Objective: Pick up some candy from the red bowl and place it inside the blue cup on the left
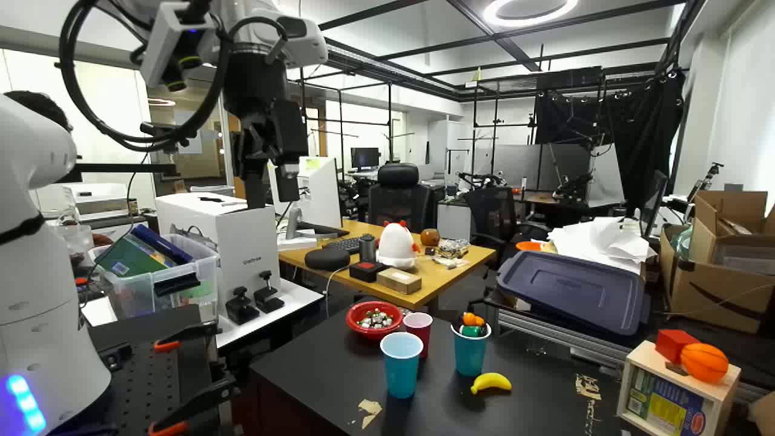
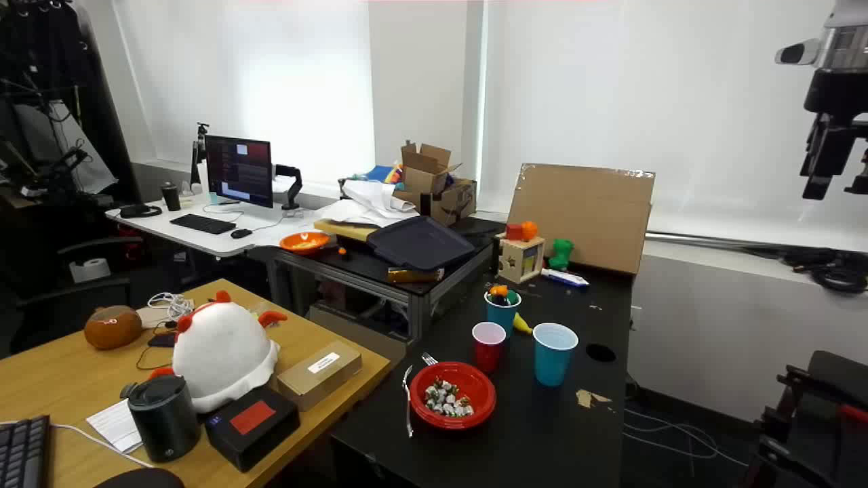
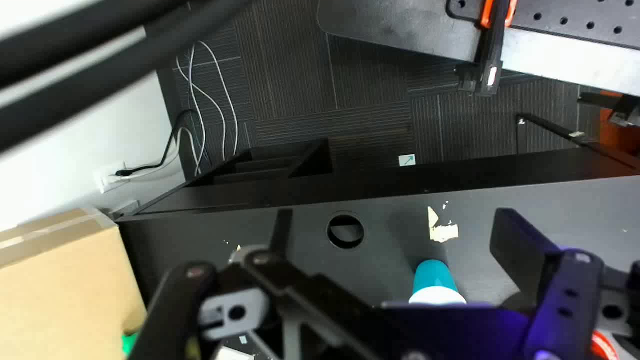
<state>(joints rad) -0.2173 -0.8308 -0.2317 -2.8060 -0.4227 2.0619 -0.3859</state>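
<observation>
The candy, several small silvery wrapped pieces (image 1: pixel 374 319) (image 2: pixel 447 398), lies in the red bowl (image 1: pixel 353 327) (image 2: pixel 484 394) on the black table, in both exterior views. The plain blue cup (image 1: pixel 401 369) (image 2: pixel 553 359) stands upright beside a smaller red cup. It also shows in the wrist view (image 3: pixel 434 279), partly hidden by the gripper body. My gripper (image 1: pixel 272 191) (image 2: pixel 839 186) is high above and away from bowl and cup. In the wrist view its fingers (image 3: pixel 395 220) are wide apart with nothing between them. A red sliver at that view's lower right cannot be identified.
The red cup (image 1: pixel 419 333) (image 2: pixel 488 351) stands between bowl and blue cup. Another blue cup (image 1: pixel 471 354) (image 2: pixel 502 315) holds toys. A banana (image 1: pixel 491 383), silver forks (image 2: pixel 408 400) and a wooden box (image 2: pixel 521 259) are on the black table (image 2: pixel 529 440). A cardboard sheet (image 2: pixel 580 217) leans behind.
</observation>
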